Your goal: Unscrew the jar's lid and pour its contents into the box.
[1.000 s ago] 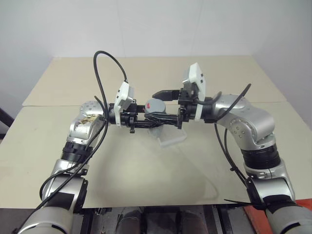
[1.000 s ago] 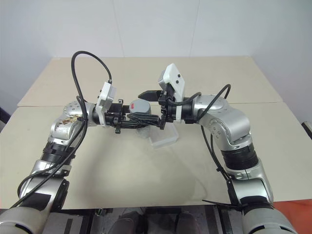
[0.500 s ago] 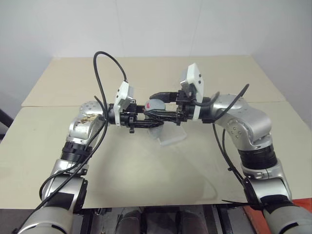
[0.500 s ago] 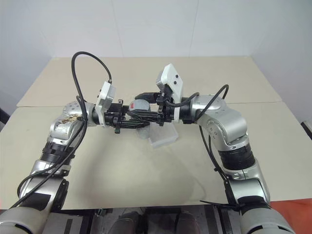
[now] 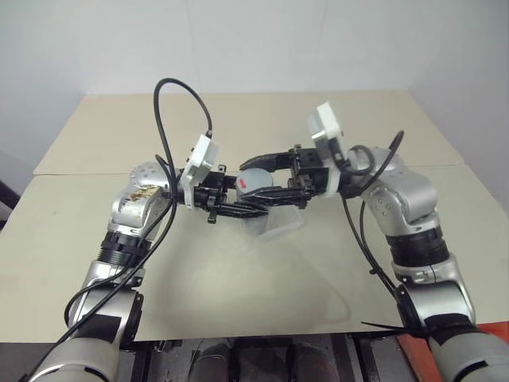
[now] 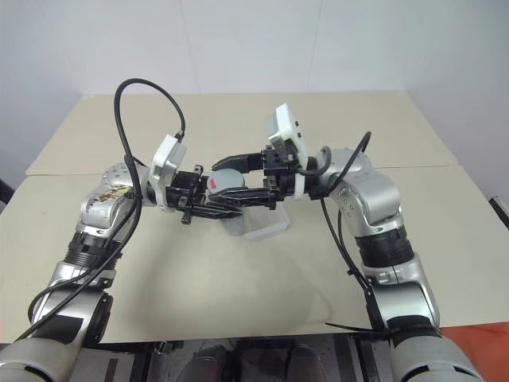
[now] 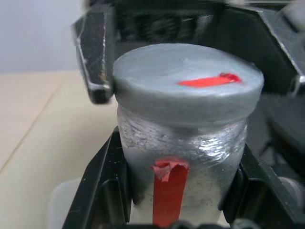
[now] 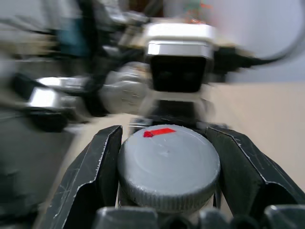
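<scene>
Jaws: left gripper clamped on the jar body, held in the air over the box; right gripper shut around the lid. To unscrew cleanly: keep the jar upright, left grip firm, twist the lid only, no pulling sideways.

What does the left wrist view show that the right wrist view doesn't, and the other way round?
Left wrist view: the small silvery-grey cylindrical jar's side with its red vertical stripe, held between the left gripper's fingers, and a corner of the clear plastic box beneath. Right wrist view: the left arm's white wrist camera block facing it. Both: the round flat grey lid with its red mark, clamped by the right gripper's black fingers.
</scene>
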Robot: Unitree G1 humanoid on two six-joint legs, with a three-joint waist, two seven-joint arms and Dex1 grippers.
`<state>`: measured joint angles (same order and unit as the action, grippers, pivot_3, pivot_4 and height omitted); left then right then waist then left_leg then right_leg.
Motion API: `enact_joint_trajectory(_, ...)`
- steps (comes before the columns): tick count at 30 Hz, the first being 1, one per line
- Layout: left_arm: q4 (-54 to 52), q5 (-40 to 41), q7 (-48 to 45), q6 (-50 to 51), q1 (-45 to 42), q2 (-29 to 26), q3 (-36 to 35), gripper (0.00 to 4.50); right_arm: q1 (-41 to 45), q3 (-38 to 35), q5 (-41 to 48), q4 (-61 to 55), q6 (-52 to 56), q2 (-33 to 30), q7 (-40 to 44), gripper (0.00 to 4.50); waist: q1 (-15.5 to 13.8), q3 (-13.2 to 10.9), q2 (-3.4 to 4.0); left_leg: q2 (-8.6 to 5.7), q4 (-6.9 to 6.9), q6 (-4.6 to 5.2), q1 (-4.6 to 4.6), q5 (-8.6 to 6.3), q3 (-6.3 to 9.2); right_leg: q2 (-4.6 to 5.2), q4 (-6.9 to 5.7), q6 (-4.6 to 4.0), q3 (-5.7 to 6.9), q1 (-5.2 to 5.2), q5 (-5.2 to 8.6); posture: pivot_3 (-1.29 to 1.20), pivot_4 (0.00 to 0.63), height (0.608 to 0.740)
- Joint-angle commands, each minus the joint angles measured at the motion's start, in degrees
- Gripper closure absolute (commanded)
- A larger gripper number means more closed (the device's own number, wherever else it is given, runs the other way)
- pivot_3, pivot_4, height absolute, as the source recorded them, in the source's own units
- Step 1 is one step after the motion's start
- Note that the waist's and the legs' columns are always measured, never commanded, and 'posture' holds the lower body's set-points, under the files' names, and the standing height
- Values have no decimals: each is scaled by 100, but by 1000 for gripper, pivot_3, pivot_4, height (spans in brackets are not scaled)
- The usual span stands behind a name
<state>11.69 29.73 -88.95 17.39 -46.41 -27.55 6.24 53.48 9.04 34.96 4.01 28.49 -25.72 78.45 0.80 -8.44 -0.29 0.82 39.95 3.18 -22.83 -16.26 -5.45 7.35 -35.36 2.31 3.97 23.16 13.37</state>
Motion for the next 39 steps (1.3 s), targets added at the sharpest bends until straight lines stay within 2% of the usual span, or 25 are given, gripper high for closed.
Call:
enact_joint_trajectory(1, -280, 434, -329, 62, -94, -204, -157, 2544, 349, 296, 218, 701, -626, -55, 1342, 1743, 8, 0, 0, 0, -1, 0, 2, 0, 0, 0, -1, 0, -1, -1, 0, 0, 150, 740)
enact_joint_trajectory(7, -465, 875, -355, 56, -219, -562, 357, 2544, 1029, 1401, 761, 1887, -1587, -162, 1405, 1743, 47, -1, 2, 4, 0, 0, 7, 0, 2, 0, -18, 0, -7, 5, 0, 0, 150, 740)
enact_joint_trajectory(12, -319, 673, -355, -92, -233, -505, 318, 2544, 1184, 1560, 762, 2296, -1986, -131, 1405, 1743, 2, -1, 2, 4, 7, -1, 3, 0, 3, 0, -19, 0, -4, 5, 0, 0, 150, 740)
enact_joint_trajectory(17, 59, 340, -211, -182, -219, -476, 78, 2544, 983, 953, 422, 2186, -1948, -120, 1260, 122, -5, -1, 2, 4, 15, -1, -2, 0, 3, 0, -21, 0, -3, 7, 0, 0, 150, 740)
enact_joint_trajectory(18, 137, 314, -166, -173, -224, -496, 25, 2544, 878, 800, 319, 2033, -1975, -150, 1035, 37, -7, -1, 2, 5, 15, -1, -2, 0, 4, 0, -23, 0, -2, 7, 0, 0, 150, 740)
enact_joint_trajectory(21, 334, 203, 39, -186, -235, -545, -144, 2544, 575, 365, -81, 1316, -1979, -239, 167, 37, -1, -1, 3, 6, 14, -1, -2, 0, 3, 0, -26, 0, -2, 9, 0, 0, 150, 740)
enact_joint_trajectory(27, 682, -152, 580, -364, -182, -530, -376, 2544, -32, -297, -60, -378, -971, -504, -1259, 37, -2, -2, 3, 7, 14, -4, -2, 2, 0, 4, -35, 1, -3, 15, 0, 0, 150, 740)
enact_joint_trajectory(32, 757, -266, 761, -408, -131, -352, -394, 2544, -318, -261, -135, -1231, -114, -445, -2102, 37, -3, -2, 3, 4, 15, -4, -1, 2, 0, 4, -36, 0, -4, 13, 0, 0, 150, 740)
enact_joint_trajectory(39, 696, -260, 740, -394, -145, -215, -406, 2544, -289, 91, -665, -1334, 272, 5, -2842, 37, 5, -2, 3, 3, 15, -3, 0, 2, 0, 4, -38, 0, -5, 14, 0, 0, 150, 740)
